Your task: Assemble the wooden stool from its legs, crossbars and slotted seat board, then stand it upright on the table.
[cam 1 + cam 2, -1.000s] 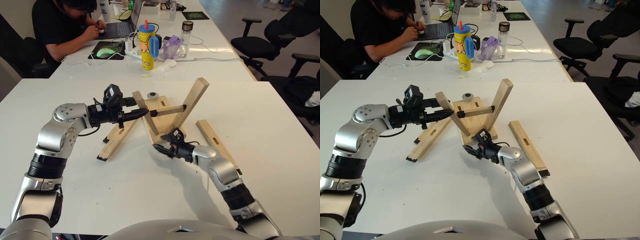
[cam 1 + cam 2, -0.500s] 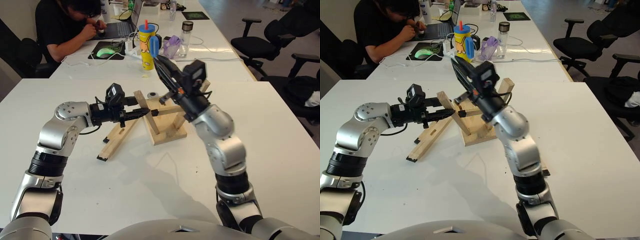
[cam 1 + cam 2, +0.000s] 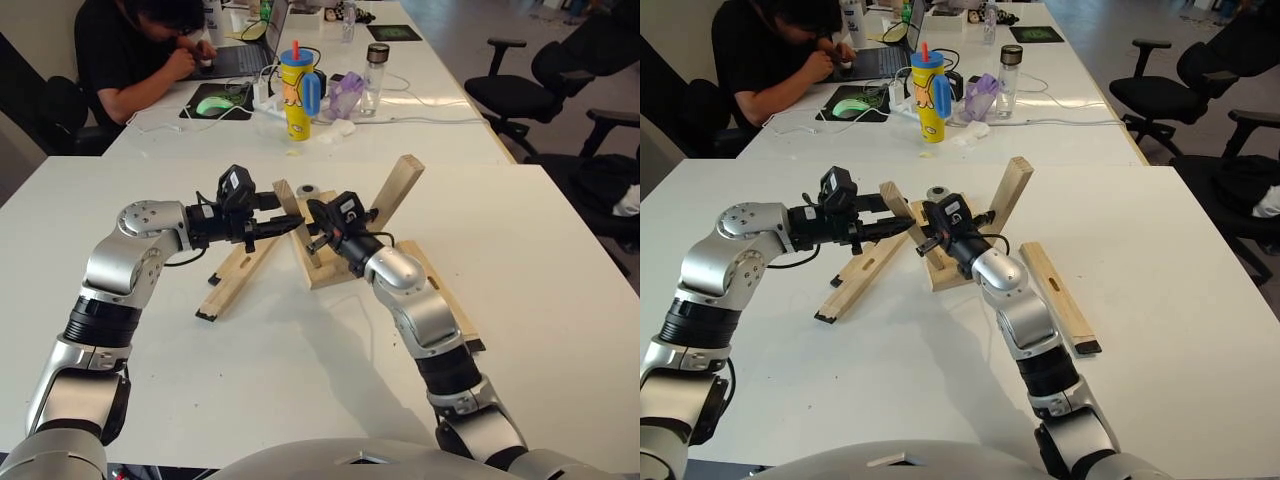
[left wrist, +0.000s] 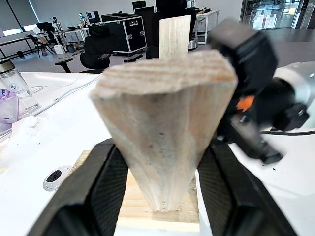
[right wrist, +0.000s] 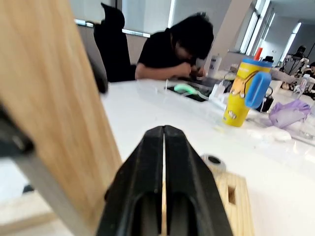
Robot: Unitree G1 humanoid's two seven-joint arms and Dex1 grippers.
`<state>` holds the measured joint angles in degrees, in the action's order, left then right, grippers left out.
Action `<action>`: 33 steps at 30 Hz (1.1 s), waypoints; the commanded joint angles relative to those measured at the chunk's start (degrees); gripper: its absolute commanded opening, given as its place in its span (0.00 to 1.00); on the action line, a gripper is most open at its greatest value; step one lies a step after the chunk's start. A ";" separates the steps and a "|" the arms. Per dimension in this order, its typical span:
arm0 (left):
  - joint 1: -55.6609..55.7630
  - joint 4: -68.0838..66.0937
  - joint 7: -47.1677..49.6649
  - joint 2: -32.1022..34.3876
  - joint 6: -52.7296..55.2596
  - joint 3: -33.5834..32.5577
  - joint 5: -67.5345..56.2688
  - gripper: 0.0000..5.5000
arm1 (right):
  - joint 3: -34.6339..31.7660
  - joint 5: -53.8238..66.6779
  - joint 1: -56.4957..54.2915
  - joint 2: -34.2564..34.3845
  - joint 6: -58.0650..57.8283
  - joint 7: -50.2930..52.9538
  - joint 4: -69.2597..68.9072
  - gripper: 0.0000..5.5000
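On white table [image 3: 250, 370], left claw [image 3: 288, 225] grips blocky, grainy pale-wood leg [image 4: 165, 128].

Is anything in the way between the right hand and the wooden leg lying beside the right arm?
Nothing visible. The right hand is shut beside the half-built stool, and the loose leg lies on bare table beside that arm.

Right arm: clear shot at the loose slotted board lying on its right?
Probably yes. The slotted board lies flat beside the right forearm, nothing on it; the right gripper, shut, only has to back off the stool frame.
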<state>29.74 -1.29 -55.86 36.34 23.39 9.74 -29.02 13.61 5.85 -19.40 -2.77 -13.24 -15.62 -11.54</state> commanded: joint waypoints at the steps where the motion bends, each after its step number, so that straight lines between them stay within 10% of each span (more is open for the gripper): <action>1: -3.76 -5.70 -0.85 0.04 3.46 5.59 6.30 0.37 | -1.80 1.02 1.95 -1.89 3.61 -1.91 -5.02 0.00; 8: 2.50 -10.95 -10.01 2.76 -0.09 6.24 6.72 0.37 | -2.19 2.25 18.58 -11.61 6.04 -11.21 -2.21 0.00; 21: 3.77 -13.98 -12.22 0.63 -3.93 4.04 7.30 0.44 | 5.90 -9.37 10.95 -6.30 -14.03 -3.47 19.70 0.00; 33: 0.28 1.87 -4.81 4.63 12.69 -17.18 -7.72 0.64 | 7.83 -8.42 13.15 -8.85 -20.62 -6.92 17.62 0.00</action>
<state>29.22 -3.35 -62.50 39.16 31.33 0.15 -30.53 19.23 -1.78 -12.47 -9.36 -26.38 -20.59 1.38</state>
